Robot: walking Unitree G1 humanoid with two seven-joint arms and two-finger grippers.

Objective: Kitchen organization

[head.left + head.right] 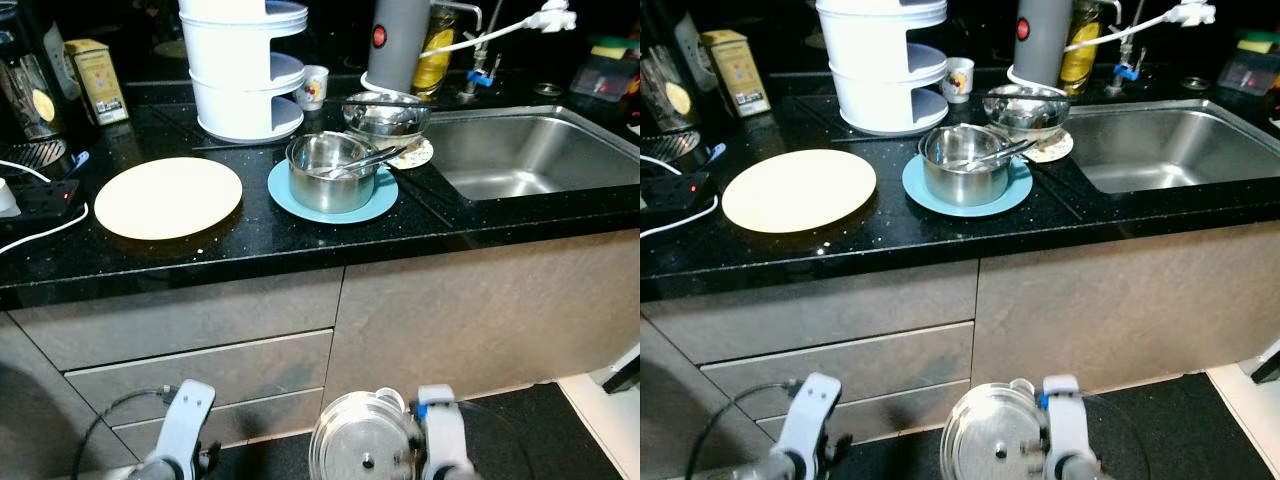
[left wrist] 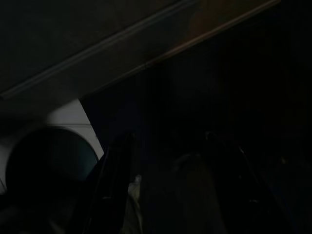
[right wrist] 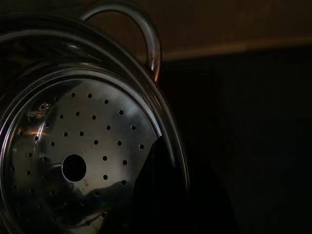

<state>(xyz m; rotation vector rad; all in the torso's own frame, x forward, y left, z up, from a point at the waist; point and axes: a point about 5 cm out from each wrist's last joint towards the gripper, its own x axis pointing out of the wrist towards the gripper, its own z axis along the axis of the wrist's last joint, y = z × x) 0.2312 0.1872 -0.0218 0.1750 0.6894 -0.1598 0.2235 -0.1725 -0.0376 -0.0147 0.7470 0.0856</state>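
Right wrist view: my right gripper [image 1: 425, 455] is clamped on the rim of a perforated steel steamer tray [image 3: 78, 161], loop handle on its far edge. I hold the tray low in front of the cabinet drawers [image 1: 200, 365], below the counter [image 1: 250, 245]. My steel pot [image 1: 330, 172] on its blue plate [image 1: 385, 205] sits up and ahead of the tray, slightly left. My left gripper [image 2: 165, 185] hangs idle, fingers apart, empty. I judge the next move is lifting the tray up and forward to the counter.

Cut off by the bottom edge: steamer tray [image 1: 362, 450]. Too dark to judge: left claw [image 2: 165, 195].
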